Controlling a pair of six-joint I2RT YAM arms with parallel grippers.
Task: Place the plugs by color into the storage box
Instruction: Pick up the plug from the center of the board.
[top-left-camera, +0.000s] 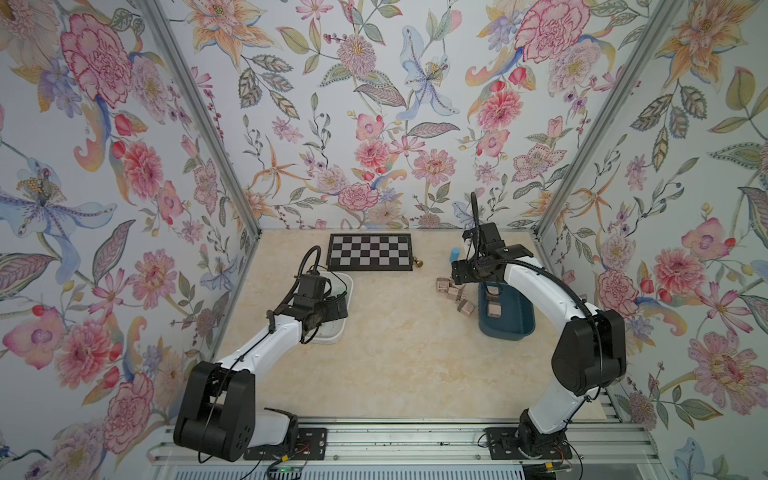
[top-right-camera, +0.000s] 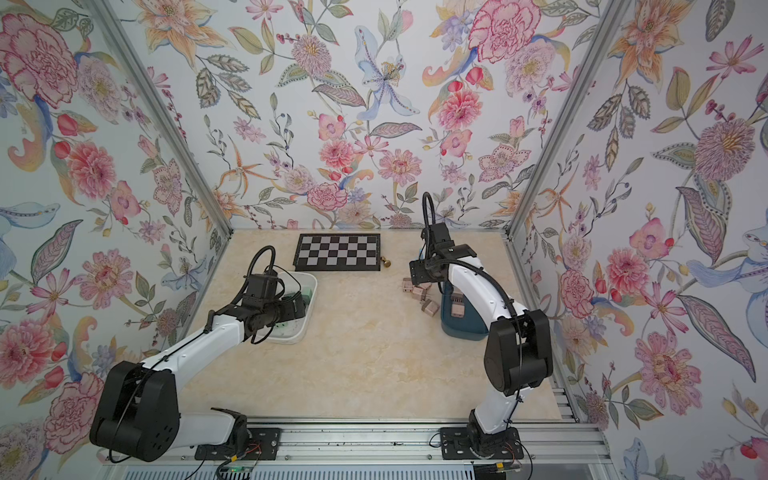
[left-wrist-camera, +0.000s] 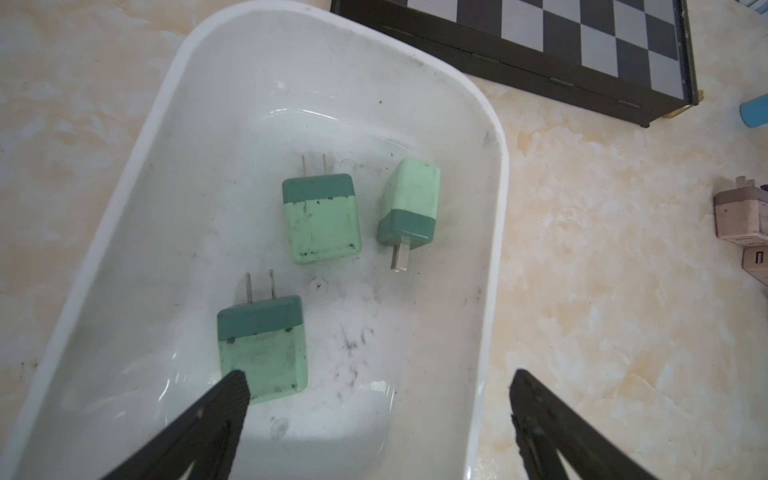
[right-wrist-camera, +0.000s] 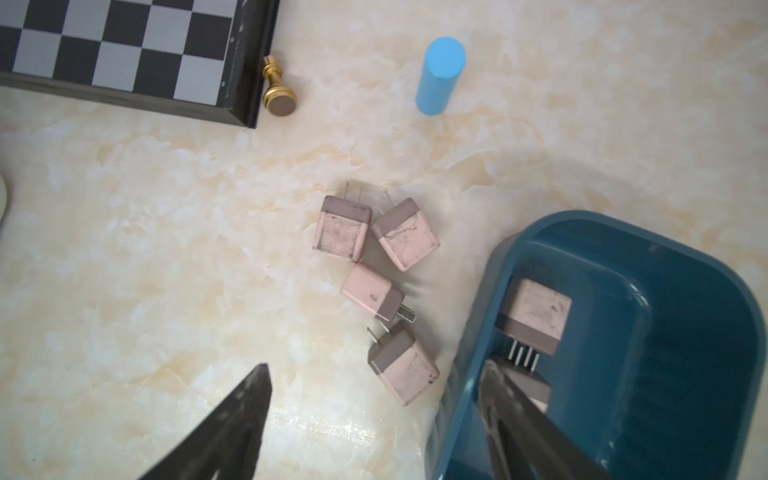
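Note:
Three mint green plugs (left-wrist-camera: 322, 218) (left-wrist-camera: 409, 205) (left-wrist-camera: 262, 345) lie in the white storage box (left-wrist-camera: 494, 249). My left gripper (left-wrist-camera: 378, 378) hangs open over that box with nothing between its fingers. One fingertip (left-wrist-camera: 237, 380) shows in front of the nearest green plug. Several pink plugs (right-wrist-camera: 340, 228) lie bunched on the table beside the blue storage box (right-wrist-camera: 706, 266). Two more pink plugs (right-wrist-camera: 536, 313) lie inside the blue box, prongs facing each other. My right gripper (right-wrist-camera: 374, 370) is open and empty above the blue box's left rim, one finger (right-wrist-camera: 498, 386) over the box.
A black and grey chessboard (top-left-camera: 370, 251) lies at the back of the table. A small brass chess piece (right-wrist-camera: 277, 89) lies by its corner. A light blue cylinder (right-wrist-camera: 439, 75) stands behind the pink plugs. The flowered walls close in on three sides.

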